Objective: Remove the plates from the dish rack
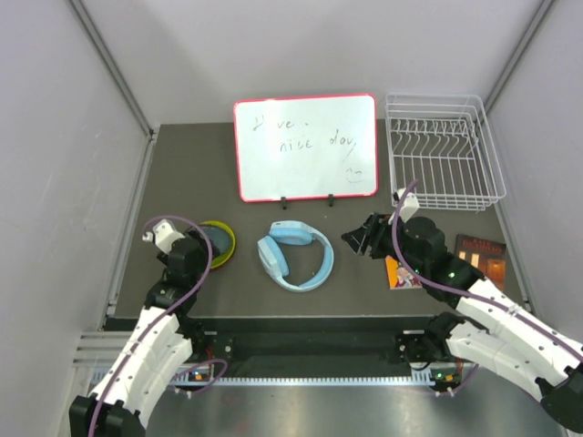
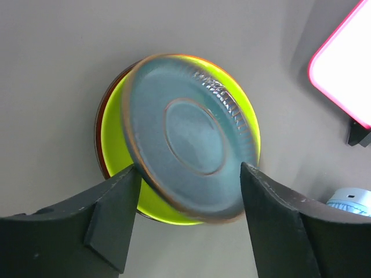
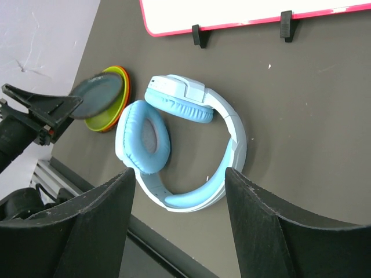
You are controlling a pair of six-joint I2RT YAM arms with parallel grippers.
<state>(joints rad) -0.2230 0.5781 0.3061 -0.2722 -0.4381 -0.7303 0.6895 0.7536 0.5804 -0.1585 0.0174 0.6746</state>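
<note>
Left end effector (image 2: 190,171) flanks the tilted blue-grey plate (image 2: 191,136) above the stack (image 2: 116,145) on the desk (image 2: 52,87). Whether it grips cannot be told. Right end effector (image 3: 179,176) spread, empty. Risk: plate lands on edge and slides off the stack.

The only writing I can read from here is on the red-framed whiteboard (image 1: 305,147). It is handwritten in dark marker over two lines. The first line is faint and looks to me like "Have", and the second reads "nice day," with a small smiley drawn below its end. The dark book cover (image 1: 480,254) at the table's right carries small lettering that I cannot make out.
</note>
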